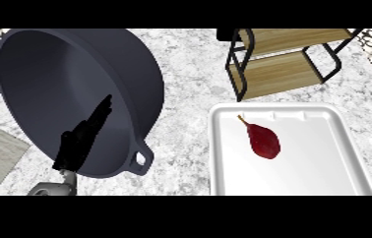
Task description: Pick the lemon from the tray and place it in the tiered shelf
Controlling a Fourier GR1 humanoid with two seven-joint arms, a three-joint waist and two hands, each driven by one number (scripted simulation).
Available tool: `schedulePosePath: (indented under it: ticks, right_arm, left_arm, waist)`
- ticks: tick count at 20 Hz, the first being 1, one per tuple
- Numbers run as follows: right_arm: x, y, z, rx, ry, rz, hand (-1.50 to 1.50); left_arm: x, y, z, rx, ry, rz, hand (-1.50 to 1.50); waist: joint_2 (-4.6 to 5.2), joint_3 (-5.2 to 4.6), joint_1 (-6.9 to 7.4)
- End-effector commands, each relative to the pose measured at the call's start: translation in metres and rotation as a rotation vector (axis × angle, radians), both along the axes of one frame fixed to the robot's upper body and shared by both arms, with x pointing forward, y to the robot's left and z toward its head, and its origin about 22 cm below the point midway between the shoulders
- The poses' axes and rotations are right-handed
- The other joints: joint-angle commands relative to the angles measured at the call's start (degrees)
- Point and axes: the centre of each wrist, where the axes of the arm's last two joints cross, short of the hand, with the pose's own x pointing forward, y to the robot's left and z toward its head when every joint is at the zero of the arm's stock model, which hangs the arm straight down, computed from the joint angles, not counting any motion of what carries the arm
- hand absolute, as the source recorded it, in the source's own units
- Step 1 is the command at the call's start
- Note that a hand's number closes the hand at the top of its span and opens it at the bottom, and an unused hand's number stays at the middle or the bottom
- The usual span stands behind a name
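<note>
White plastic tray (341, 133) at four o'clock on the marble counter (189, 65) held only a dark red, stemmed, leaf-shaped item (265, 141), no lemon | left hand (81, 136), fingers straight, rested at eight o'clock before a large dark pan (141, 70) | right hand unseen | wooden tiered shelf (280, 72) at one o'clock; best approached from above, clearing its black frame.

Red fruit (264, 141) on white tray (341, 133)

The light is bright and even all over. The big dark grey round pot (80, 94) has a soft pale shine inside. The white plastic tray (291, 183) looks very bright, with faint grey shade along its raised rim.
</note>
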Motion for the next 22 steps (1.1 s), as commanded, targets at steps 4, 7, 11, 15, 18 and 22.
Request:
schedulePosePath:
  ticks: [4,7,11,15,18,22]
  right_arm:
    - [0.043,0.034,-0.031,-0.057,0.059,0.071,1.5]
    - [0.055,0.039,-0.032,-0.057,0.121,0.056,1.5]
    - [0.069,0.059,-0.038,-0.036,0.172,0.102,1.5]
    - [0.075,0.069,-0.082,0.393,0.223,0.191,1.5]
    - [0.079,0.072,-0.079,0.651,0.257,0.215,-1.5]
    - [0.08,0.068,-0.078,0.841,0.184,0.243,-1.5]
  left_arm:
    - [0.001,0.0,-0.021,-0.014,0.076,-0.004,0.0]
    - [-0.004,-0.013,-0.013,-0.018,0.074,-0.007,0.0]
    - [-0.003,-0.015,-0.02,-0.007,0.061,-0.004,0.0]
    - [-0.001,-0.009,-0.012,-0.01,0.055,0.001,0.0]
    - [-0.004,-0.005,-0.01,-0.003,0.056,0.001,0.0]
    - [0.002,-0.011,-0.012,-0.01,0.058,-0.005,0.0]
  waist:
    - [0.74,-0.55,-0.16]
    - [0.88,-0.52,0.76]
    - [0.89,-0.53,0.38]
    - [1.36,-0.34,0.81]
    - [1.14,-0.35,1.05]
    - [1.49,-0.39,0.71]
